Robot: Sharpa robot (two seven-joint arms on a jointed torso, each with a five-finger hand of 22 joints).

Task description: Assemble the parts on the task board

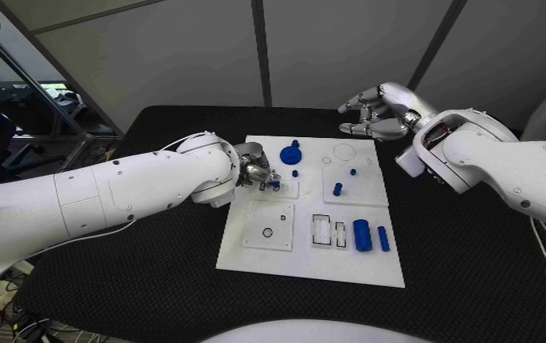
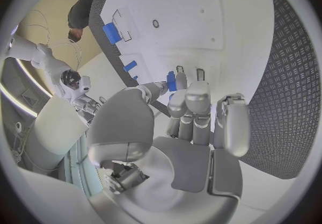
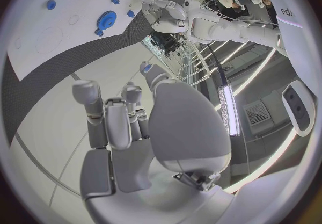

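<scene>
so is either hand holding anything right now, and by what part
The left hand pinches a small blue part by its upper end, between thumb and fingertips, above the task board. The right hand holds nothing.

— How is the light?
— Dim and cool from above; the task board (image 1: pixel 309 217) stands out bright against the black table (image 1: pixel 455 264).
— Any glare?
— Ceiling strips streak the right wrist view. Both wrist views bend strongly at the rim.
</scene>
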